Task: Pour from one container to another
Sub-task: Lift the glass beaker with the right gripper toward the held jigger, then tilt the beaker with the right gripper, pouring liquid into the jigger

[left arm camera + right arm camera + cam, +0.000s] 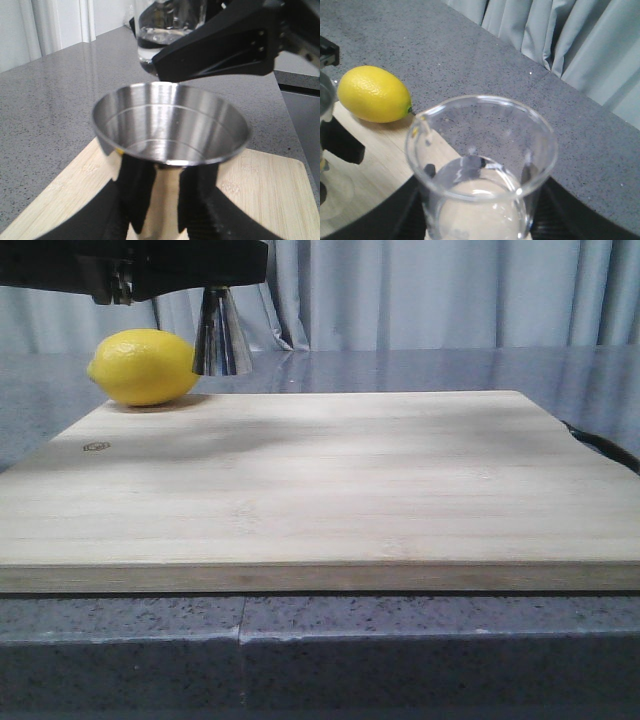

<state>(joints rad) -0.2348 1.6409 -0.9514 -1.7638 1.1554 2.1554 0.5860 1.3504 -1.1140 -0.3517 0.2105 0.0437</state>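
The steel jigger [170,120] is held at its waist by my left gripper [167,200], which is shut on it. Its upper cup faces up and looks dry inside. In the front view the jigger [222,340] hangs just above the far left corner of the wooden board [320,490]. The clear glass beaker [480,165] holds clear liquid and sits upright between the black fingers of my right gripper [477,210], shut on it. From the left wrist the beaker [165,30] stands just beyond and above the jigger's rim.
A yellow lemon [145,367] lies on the board's far left corner, right beside the jigger; the right wrist view also shows the lemon [374,95]. Grey speckled countertop [485,75] surrounds the board, with curtains behind. A dark cable [600,445] lies off the board's right edge.
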